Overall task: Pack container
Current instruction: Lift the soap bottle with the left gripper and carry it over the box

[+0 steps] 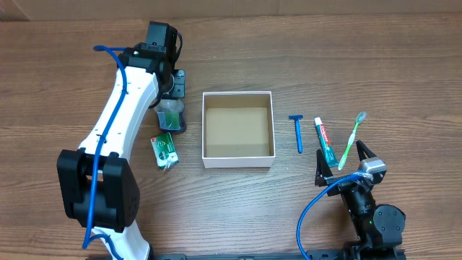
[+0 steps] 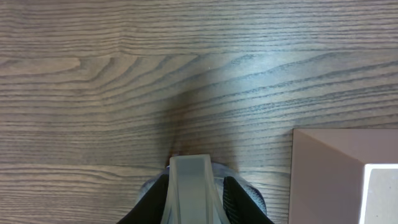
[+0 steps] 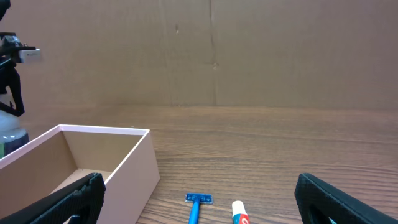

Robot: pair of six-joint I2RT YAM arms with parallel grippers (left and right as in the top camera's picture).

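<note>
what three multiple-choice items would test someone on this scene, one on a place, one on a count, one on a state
1. Where does the blue plastic razor lie relative to the square white cardboard box?
A) inside it
B) between it and the white toothpaste tube
C) leaning on its wall

2. How many things lie inside the box?
A) none
B) one
C) three

3. How does the right tool stand?
A) shut on the razor
B) open, holding nothing
C) shut, empty

Answers:
1 B: the overhead view shows the razor flat between the box and the tube, touching neither.
2 A: the box's brown floor is bare.
3 B: its two fingers are spread wide apart with nothing gripped.
</note>
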